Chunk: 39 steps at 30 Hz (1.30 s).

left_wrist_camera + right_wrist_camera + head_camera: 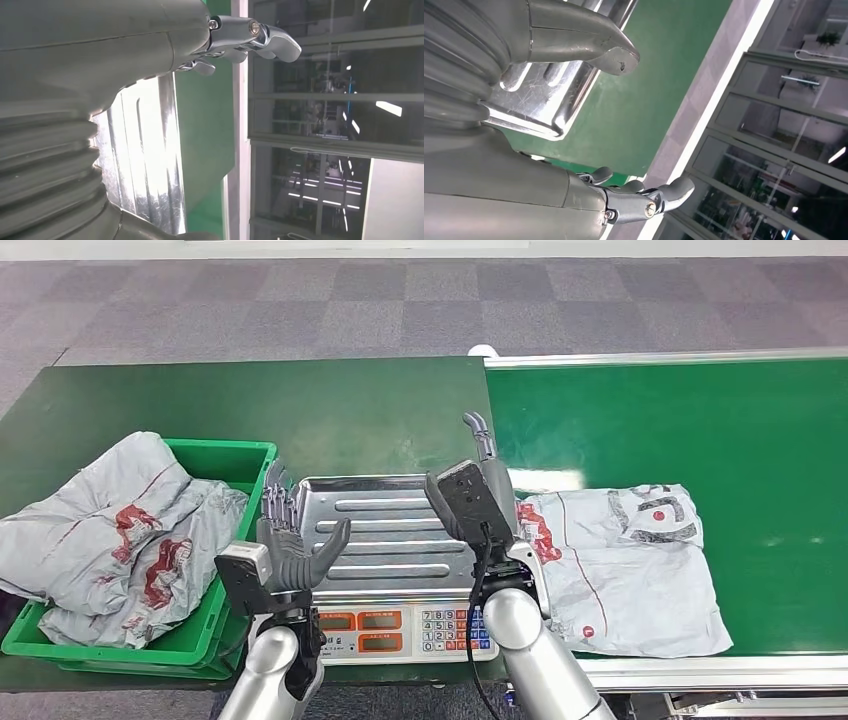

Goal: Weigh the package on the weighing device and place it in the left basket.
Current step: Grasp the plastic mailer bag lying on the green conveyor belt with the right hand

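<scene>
I am holding both hands up over the near edge of the scale, and neither is touching anything. My left hand is hovering at the scale's left side, beside the basket, fingers standing wide apart and upright with the thumb pointing toward the pan. My right hand is hanging over the pan's right edge, fingers loosely spread and holding nothing; in the right wrist view I am seeing the thumb and the fingers apart, with the pan's corner between them. The package is lying flat on the green belt, just right of the scale and close beside my right arm. The pan is sitting bare. The basket is already carrying two grey bags, heaped above its rim.
</scene>
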Motion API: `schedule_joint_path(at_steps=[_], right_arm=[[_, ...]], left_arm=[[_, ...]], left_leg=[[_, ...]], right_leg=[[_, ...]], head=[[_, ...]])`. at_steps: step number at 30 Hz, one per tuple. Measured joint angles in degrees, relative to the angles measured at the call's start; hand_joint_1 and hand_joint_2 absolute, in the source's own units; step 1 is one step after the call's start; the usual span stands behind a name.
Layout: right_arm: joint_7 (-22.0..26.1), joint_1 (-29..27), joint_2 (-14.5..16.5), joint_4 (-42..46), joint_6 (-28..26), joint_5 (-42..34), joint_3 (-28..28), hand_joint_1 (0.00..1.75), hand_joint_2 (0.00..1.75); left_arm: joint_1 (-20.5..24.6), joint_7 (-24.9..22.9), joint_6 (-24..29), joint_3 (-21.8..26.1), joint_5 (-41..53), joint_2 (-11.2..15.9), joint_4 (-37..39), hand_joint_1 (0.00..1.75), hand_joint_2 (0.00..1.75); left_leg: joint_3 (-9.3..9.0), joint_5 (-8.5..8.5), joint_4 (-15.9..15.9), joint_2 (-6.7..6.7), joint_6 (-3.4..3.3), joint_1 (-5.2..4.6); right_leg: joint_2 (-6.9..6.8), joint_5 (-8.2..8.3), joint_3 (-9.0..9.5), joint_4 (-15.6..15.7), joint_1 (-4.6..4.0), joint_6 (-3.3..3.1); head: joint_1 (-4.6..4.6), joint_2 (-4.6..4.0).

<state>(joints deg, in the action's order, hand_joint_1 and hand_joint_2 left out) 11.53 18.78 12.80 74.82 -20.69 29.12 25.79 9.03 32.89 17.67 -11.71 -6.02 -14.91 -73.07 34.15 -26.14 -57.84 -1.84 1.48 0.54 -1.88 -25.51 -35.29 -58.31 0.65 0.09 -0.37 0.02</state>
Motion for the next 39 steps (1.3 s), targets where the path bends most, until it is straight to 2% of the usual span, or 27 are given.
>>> schedule_joint_path(at_steps=[11, 17, 30, 33, 39], right_arm=[[-1.37, -0.67, 0.71, 1.62, 1.08, 2.01, 0.00, 0.00, 1.75], [-4.93, -1.29, 0.34, 2.08, -2.29, 7.74, -0.55, 0.00, 1.75], [-5.88, -2.18, -0.39, 3.02, -3.39, 9.80, -1.81, 0.00, 1.75], [-8.53, -3.08, -1.58, 3.25, -5.81, 14.81, -3.41, 0.00, 1.75], [-11.51, -2.89, -6.88, -0.72, -12.27, 23.21, -10.61, 0.00, 1.75]], left_arm=[[-2.22, -1.12, 0.01, 0.59, 1.50, 0.00, -4.38, 0.00, 1.75], [-2.31, -3.06, -1.37, 0.65, 3.02, -0.10, -5.00, 0.00, 1.75], [-2.28, -3.36, -1.82, 0.65, 3.36, -0.16, -4.92, 0.00, 1.75], [-2.09, -3.13, -2.37, 0.48, 3.69, -0.34, -4.11, 0.00, 1.75], [0.25, -1.68, -3.11, 0.12, 3.09, -0.67, 0.32, 0.00, 1.75]], left_leg=[[0.00, 0.01, 0.00, 0.00, 0.00, 0.00], [-0.03, 0.00, -0.01, -0.01, 0.00, 0.00], [-0.06, 0.00, -0.01, -0.05, 0.00, 0.00], [-0.07, 0.00, -0.02, -0.02, 0.00, -0.01], [-0.03, -0.04, -0.16, -0.03, -0.08, -0.05]], right_leg=[[0.00, 0.00, 0.00, 0.00, 0.00, 0.00], [0.01, 0.00, -0.01, 0.00, 0.00, 0.00], [0.07, 0.00, -0.03, 0.01, 0.00, 0.00], [0.01, 0.00, -0.01, 0.02, 0.01, 0.00], [0.02, 0.06, 0.03, 0.04, 0.06, 0.09]], head=[[0.00, 0.00], [0.01, 0.00], [0.00, 0.00], [0.01, 0.00], [0.01, 0.00]])
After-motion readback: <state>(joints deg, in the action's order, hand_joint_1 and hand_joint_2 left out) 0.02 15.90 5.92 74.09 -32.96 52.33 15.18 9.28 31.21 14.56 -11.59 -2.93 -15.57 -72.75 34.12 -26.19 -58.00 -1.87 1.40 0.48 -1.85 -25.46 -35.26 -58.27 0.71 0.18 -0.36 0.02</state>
